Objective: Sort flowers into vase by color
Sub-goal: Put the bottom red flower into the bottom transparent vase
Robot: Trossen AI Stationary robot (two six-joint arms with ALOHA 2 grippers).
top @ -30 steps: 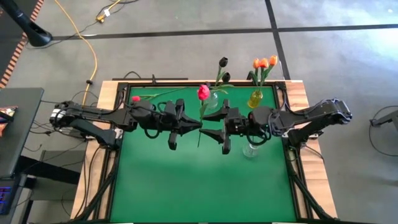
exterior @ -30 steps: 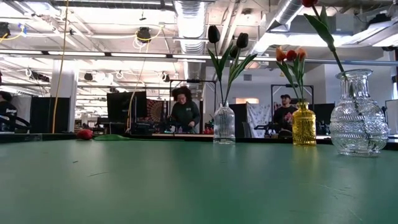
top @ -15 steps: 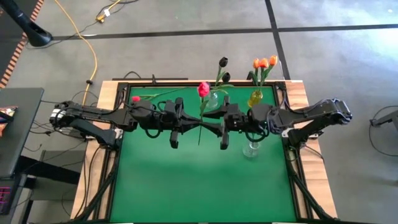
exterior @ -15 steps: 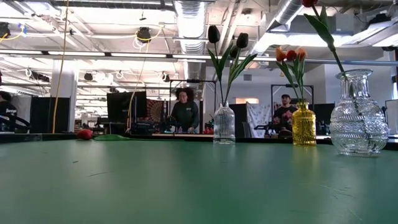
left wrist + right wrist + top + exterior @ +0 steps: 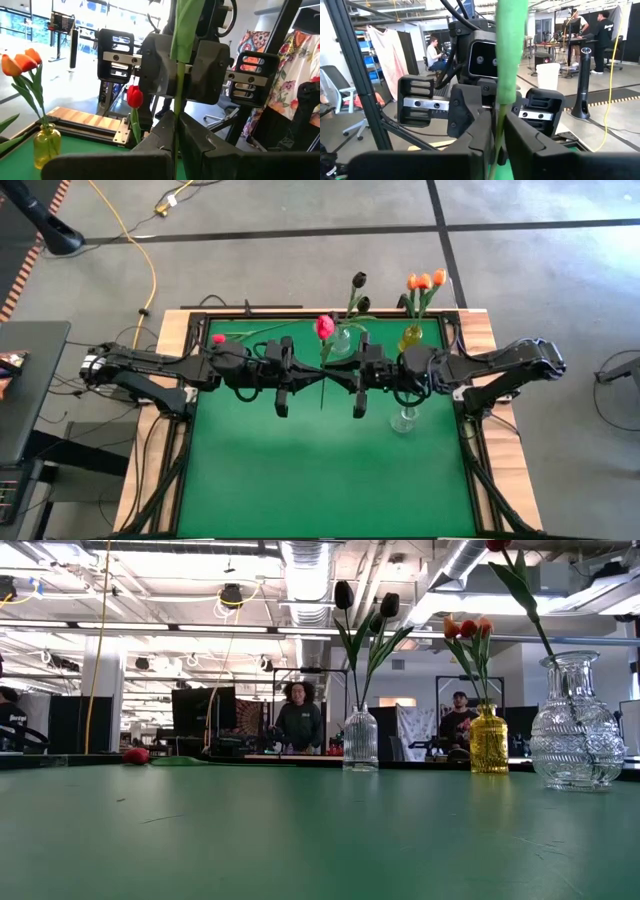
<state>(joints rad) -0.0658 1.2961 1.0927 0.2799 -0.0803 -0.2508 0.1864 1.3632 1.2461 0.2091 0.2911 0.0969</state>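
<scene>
Meeting nose to nose above the table (image 5: 300, 480), left gripper (image 5: 322, 377) is pinching one red tulip (image 5: 325, 328)'s stem, fingers clenched, and right gripper is still closing on it, so any opposing pull is risking a bent stem or the flower dropping short of the clear vase (image 5: 403, 420) at four o'clock.

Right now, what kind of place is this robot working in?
Probably an open-plan robotics lab or workshop. Bare ducts run under the ceiling, people work at benches with monitors behind the table, and a yellow cable trails over a taped concrete floor.
</scene>
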